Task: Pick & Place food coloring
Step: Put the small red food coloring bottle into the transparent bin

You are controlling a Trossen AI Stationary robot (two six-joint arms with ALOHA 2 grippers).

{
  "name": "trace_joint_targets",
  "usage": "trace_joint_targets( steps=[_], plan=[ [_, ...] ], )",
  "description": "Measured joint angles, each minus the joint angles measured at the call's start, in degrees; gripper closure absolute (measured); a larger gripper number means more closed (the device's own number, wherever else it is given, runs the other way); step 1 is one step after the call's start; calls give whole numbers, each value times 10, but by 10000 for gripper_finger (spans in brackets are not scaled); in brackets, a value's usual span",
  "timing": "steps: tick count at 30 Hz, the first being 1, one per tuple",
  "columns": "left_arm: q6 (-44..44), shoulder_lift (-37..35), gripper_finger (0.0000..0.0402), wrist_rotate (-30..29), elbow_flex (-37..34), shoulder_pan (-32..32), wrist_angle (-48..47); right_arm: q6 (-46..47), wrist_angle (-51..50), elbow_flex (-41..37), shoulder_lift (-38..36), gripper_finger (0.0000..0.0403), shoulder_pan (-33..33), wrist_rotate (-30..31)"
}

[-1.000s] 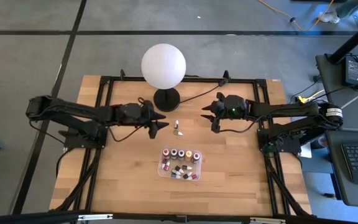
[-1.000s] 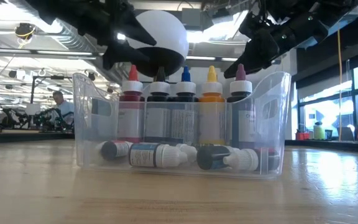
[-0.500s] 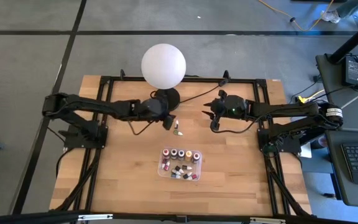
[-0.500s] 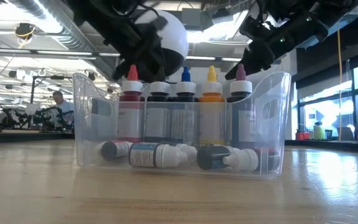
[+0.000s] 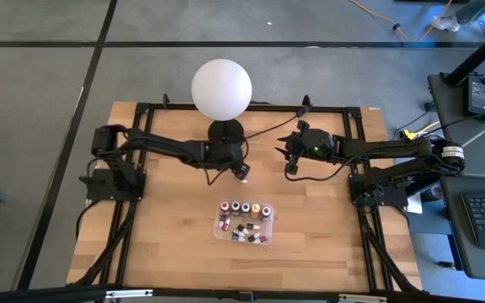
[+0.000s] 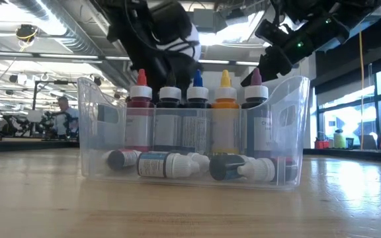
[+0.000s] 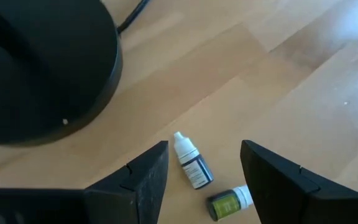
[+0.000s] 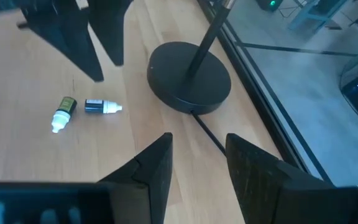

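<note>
Two loose food coloring bottles lie on their sides on the table in front of the lamp base: a dark one [image 7: 192, 165] and a green one [image 7: 227, 202], both white-capped. In the high view my left gripper [image 5: 239, 168] is right above them. It is open, a finger on either side of the dark bottle [image 8: 102, 107], not touching it. My right gripper [image 5: 288, 162] hovers open to the right, facing the bottles. More bottles fill the clear tray [image 5: 243, 220]: one row standing [image 6: 197, 109], others lying on its floor.
The white globe lamp [image 5: 221, 88] stands on its black base [image 7: 42, 68] just beyond the loose bottles, and its cord [image 8: 213, 142] runs across the table toward the right arm. Bare wood lies between the bottles and the tray [image 6: 194, 129], and on both sides of the tray.
My left gripper has travelled toward the table's right, from left of the lamp base to above the two loose bottles, tipping its fingers downward. The right gripper has stayed almost still. The bottles have not moved.
</note>
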Motion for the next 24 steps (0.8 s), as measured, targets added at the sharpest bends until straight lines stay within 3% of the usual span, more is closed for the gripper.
trace_joint_targets(
  steps=[24],
  plan=[
    [-88, 95, 206, 1, 1, -7, 23, 1, 0, 0, 0, 251, 0, -6]
  ],
)
